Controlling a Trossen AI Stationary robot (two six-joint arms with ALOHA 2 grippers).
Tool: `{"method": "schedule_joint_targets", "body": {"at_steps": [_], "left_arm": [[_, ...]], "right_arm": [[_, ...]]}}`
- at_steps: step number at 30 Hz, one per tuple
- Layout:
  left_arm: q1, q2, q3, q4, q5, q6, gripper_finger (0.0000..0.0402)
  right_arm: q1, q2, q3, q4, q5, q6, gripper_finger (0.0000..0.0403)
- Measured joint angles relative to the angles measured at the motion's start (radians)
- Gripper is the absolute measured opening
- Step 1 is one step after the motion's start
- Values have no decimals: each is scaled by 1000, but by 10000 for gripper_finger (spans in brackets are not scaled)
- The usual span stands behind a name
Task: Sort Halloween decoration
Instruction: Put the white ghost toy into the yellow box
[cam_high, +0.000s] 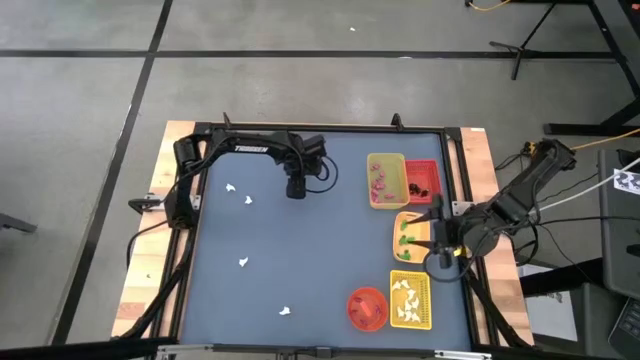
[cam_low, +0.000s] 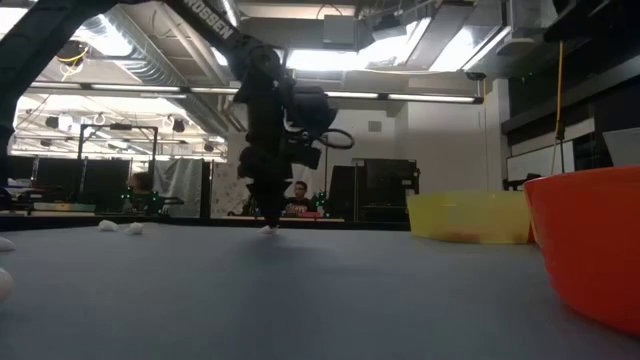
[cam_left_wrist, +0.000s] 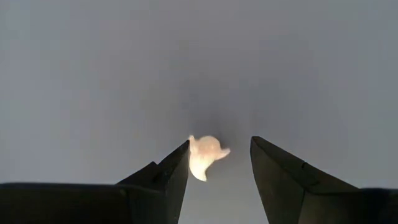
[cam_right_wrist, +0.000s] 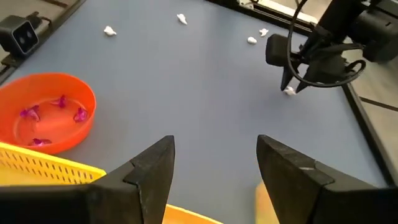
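Observation:
Of the Halloween decoration, a white ghost piece (cam_left_wrist: 205, 157) lies on the blue table (cam_high: 300, 260) between the open fingers of my left gripper (cam_high: 296, 190), which points down at the table's far middle; the low view shows it as the ghost (cam_low: 268, 229). More ghosts lie loose at the left (cam_high: 230, 187) (cam_high: 247, 200) and nearer (cam_high: 243, 263) (cam_high: 284, 312). My right gripper (cam_high: 434, 258) hangs open and empty above the trays at the right. My left gripper comes at the ghost from above, fingers pointing down, one on each side of it. The ghost lies flat on the table, close against one finger (cam_left_wrist: 177, 165). Whether that finger touches it I cannot tell; the other finger stands clear.
At the right stand a yellow tray (cam_high: 372, 160) with pink pieces, a red tray (cam_high: 436, 166) with dark bits, an orange tray (cam_high: 398, 222) with green bits and a near yellow tray (cam_high: 428, 280) with ghosts. A red-orange bowl (cam_high: 352, 300) holds pink pieces.

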Motion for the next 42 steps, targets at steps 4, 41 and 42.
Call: {"method": "schedule_joint_targets", "body": {"at_steps": [4,41,42], "left_arm": [[4,0,-18,31,-10,-21,155],[44,-5,-97,81,38,-70,100],[43,-5,-97,80,38,-70,93]], "right_arm": [[0,-18,-94,109,0,0,225],[0,-17,-181,209,0,8,225],[0,-17,-181,209,0,8,225]]}}
